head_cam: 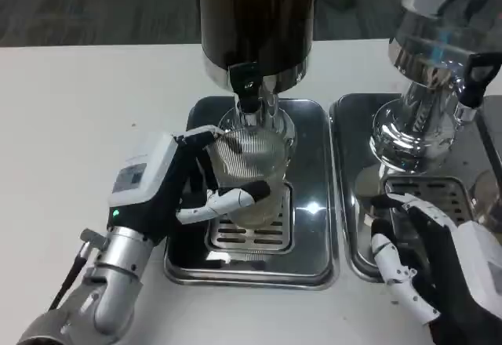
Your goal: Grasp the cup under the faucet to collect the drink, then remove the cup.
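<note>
cup: clear ribbed glass one [252, 165], sitting right under the black faucet [246, 86] at about the middle of the shot, standing upright on the slotted grate [249, 237]; looks like there's a bit of pale liquid low in it but can't say for sure
left hand: [184, 184] comes in from 8 o'clock, fingers wrapped around the cup, one over the rim side and one across the lower front, so it's clamped on the cup
right hand: [427, 263] down at 4 o'clock, fingers spread apart, holding nothing, hanging over the front edge of the second tray [353, 227]
dispenser: dark drink tank [257, 16] at 12 o'clock, on a chrome base over the first tray [310, 204]
second dispenser: shiny chrome one [427, 102] at 2 o'clock with its own black tap [474, 78]
table: white [78, 125], both trays side by side on it, nearly touching
</note>
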`<action>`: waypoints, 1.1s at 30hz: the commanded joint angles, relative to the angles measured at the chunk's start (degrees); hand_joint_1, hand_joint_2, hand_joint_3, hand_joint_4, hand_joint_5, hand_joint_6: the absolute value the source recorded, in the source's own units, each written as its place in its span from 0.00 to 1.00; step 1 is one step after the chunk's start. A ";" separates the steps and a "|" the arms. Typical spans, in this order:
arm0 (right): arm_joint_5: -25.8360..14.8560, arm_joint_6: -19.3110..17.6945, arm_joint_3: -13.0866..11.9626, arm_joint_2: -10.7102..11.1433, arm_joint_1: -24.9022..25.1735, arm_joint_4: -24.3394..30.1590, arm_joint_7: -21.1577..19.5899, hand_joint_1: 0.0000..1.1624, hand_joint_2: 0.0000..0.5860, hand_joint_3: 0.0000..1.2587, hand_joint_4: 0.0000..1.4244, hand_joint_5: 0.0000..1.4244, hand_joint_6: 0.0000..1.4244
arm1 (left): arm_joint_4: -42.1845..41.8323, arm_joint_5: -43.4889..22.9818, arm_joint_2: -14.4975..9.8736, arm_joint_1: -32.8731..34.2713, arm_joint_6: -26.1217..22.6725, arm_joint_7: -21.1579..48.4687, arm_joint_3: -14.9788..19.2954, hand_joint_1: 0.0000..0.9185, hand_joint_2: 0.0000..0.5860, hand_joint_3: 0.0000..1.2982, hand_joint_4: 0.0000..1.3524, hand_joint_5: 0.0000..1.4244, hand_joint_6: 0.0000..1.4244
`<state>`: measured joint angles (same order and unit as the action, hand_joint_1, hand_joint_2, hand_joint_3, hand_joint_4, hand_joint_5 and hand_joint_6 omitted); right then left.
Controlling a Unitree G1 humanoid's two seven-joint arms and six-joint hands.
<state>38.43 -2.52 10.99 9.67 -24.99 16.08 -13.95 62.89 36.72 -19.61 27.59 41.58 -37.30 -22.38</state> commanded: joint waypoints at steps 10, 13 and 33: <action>-0.88 -0.23 -0.10 0.04 0.30 -0.20 0.31 0.12 0.80 0.28 0.15 0.12 0.21 | -0.66 0.35 -2.44 -2.05 0.34 -0.21 -0.53 0.13 0.12 0.53 0.62 0.67 0.85; -0.88 -0.25 -0.01 -0.05 0.59 -0.42 0.23 0.13 0.81 0.28 0.15 0.13 0.21 | -1.62 0.30 -3.24 -2.87 0.52 -0.72 -0.28 0.10 0.10 0.51 0.56 0.61 0.77; -1.71 -0.43 -0.03 0.54 1.37 -1.11 0.73 0.13 0.81 0.29 0.15 0.14 0.22 | -7.31 -0.66 -5.74 -5.57 3.73 6.24 1.28 0.00 0.04 0.34 0.32 0.32 0.32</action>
<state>37.04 -2.52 11.17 9.74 -23.62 15.17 -13.53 56.22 36.23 -24.94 22.74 44.78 -31.71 -21.29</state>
